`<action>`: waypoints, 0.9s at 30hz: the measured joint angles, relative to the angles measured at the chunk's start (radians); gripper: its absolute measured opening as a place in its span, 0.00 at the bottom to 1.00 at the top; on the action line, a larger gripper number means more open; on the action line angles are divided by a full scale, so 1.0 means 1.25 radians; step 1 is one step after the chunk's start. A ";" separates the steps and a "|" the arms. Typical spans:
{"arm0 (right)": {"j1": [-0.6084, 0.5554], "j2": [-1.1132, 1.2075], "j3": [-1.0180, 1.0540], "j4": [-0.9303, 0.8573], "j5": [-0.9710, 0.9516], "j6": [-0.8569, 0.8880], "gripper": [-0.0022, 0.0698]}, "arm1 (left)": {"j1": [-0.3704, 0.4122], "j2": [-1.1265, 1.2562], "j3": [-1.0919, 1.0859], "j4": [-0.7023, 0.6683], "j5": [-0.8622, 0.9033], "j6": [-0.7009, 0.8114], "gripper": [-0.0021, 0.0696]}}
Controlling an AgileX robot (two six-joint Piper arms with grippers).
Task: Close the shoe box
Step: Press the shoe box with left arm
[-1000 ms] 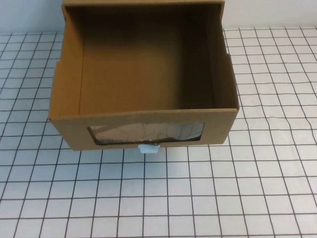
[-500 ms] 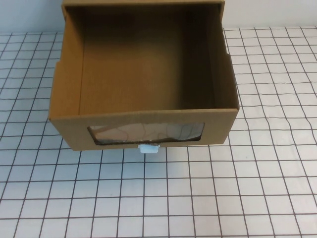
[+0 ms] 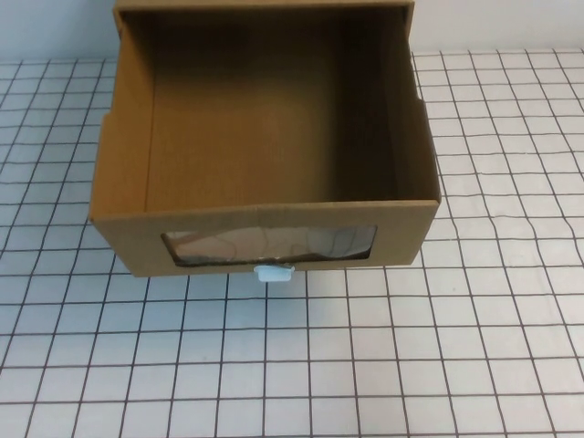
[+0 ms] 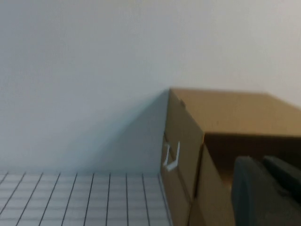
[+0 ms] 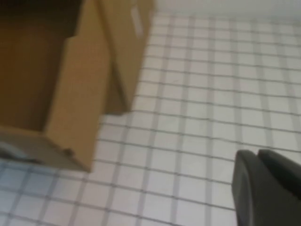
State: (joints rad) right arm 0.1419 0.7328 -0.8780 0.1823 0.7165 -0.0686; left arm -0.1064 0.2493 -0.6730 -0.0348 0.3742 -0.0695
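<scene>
With neither the left gripper [image 4: 263, 193] nor the right gripper [image 5: 265, 186] showing whether its claw is apart or together, and both off beside the shoe box [image 3: 265, 239], closing it well means pushing squarely on the windowed front above the pull tab [image 3: 274, 272] so the drawer slides in straight.

table [image 3: 474, 365]: white, black grid lines | wall [image 4: 94, 70]: plain pale, behind table's far edge

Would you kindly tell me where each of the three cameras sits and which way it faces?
High view: raised on the robot's side, angled down at the open brown cardboard drawer-style shoe box on the white gridded table; no arm shows.
Left wrist view: beside the box's left, facing its side and the white wall; the dark left tool shows.
Right wrist view: right of the box, looking down; the dark right tool shows.
All share the box.
</scene>
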 joint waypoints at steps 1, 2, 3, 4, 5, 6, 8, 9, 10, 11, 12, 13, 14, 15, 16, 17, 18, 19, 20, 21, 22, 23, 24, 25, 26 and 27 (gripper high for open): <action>0.000 0.012 -0.001 0.063 0.008 -0.043 0.01 | 0.000 0.027 -0.012 -0.004 0.031 0.023 0.03; 0.000 0.028 -0.001 0.136 0.012 -0.094 0.01 | 0.000 0.064 -0.032 -0.016 0.066 0.061 0.03; 0.000 0.044 -0.001 0.201 0.014 -0.141 0.01 | 0.000 0.102 -0.055 -0.035 0.096 0.106 0.03; 0.000 0.061 -0.003 0.249 0.014 -0.180 0.01 | 0.000 0.135 -0.076 -0.057 0.118 0.158 0.03; 0.000 0.077 -0.004 0.304 0.015 -0.210 0.01 | 0.000 0.176 -0.105 -0.089 0.141 0.215 0.03; 0.000 0.095 -0.005 0.358 0.019 -0.242 0.01 | 0.000 0.219 -0.136 -0.126 0.163 0.274 0.03; 0.000 0.126 -0.007 0.479 0.038 -0.337 0.01 | 0.000 0.310 -0.200 -0.206 0.197 0.380 0.03; 0.000 0.144 -0.007 0.549 0.055 -0.415 0.01 | 0.000 0.359 -0.233 -0.244 0.215 0.431 0.03; 0.000 0.158 -0.007 0.608 0.068 -0.486 0.01 | 0.000 0.398 -0.259 -0.275 0.227 0.466 0.03; 0.000 0.174 -0.007 0.685 0.096 -0.594 0.01 | 0.000 0.449 -0.294 -0.313 0.239 0.501 0.03; 0.000 0.189 -0.007 0.760 0.121 -0.676 0.01 | 0.000 0.502 -0.330 -0.350 0.250 0.531 0.03; 0.002 0.199 -0.007 0.814 0.137 -0.733 0.01 | 0.000 0.555 -0.369 -0.388 0.260 0.560 0.03; 0.009 0.209 -0.007 0.870 0.146 -0.781 0.01 | 0.000 0.598 -0.402 -0.416 0.270 0.587 0.03; 0.019 0.215 -0.007 0.911 0.150 -0.842 0.01 | 0.000 0.654 -0.447 -0.449 0.284 0.611 0.03; 0.031 0.221 -0.007 0.933 0.148 -0.876 0.01 | 0.000 0.713 -0.495 -0.478 0.303 0.626 0.03; 0.049 0.226 -0.007 0.949 0.142 -0.913 0.01 | 0.000 0.773 -0.549 -0.503 0.319 0.634 0.03; 0.071 0.232 -0.007 0.960 0.134 -0.945 0.01 | 0.000 0.835 -0.608 -0.528 0.343 0.641 0.03; 0.092 0.238 -0.007 0.966 0.123 -0.976 0.01 | 0.000 0.898 -0.672 -0.554 0.370 0.644 0.03; 0.122 0.247 -0.007 0.967 0.111 -1.010 0.01 | 0.000 0.949 -0.727 -0.577 0.403 0.646 0.03; 0.156 0.257 -0.007 0.969 0.096 -1.047 0.01 | 0.000 1.015 -0.799 -0.606 0.438 0.648 0.03; 0.195 0.266 -0.007 0.969 0.081 -1.079 0.01 | 0.000 1.083 -0.876 -0.635 0.477 0.649 0.03; 0.237 0.278 -0.007 0.969 0.062 -1.112 0.01 | 0.000 1.138 -0.941 -0.660 0.510 0.649 0.03; 0.281 0.292 -0.007 0.969 0.031 -1.161 0.01 | 0.000 1.209 -1.026 -0.689 0.553 0.643 0.03; 0.318 0.308 -0.007 0.970 0.006 -1.192 0.01 | 0.000 1.281 -1.114 -0.718 0.595 0.631 0.03; 0.363 0.325 -0.007 0.972 -0.026 -1.228 0.01 | 0.000 1.353 -1.185 -0.743 0.625 0.611 0.03; 0.407 0.344 -0.008 0.973 -0.057 -1.264 0.01 | 0.000 1.423 -1.290 -0.762 0.650 0.585 0.03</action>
State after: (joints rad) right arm 0.6505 1.1629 -0.8884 1.3987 0.6451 -1.6492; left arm -0.1069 2.0281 -2.2854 -0.9879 1.1865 0.6621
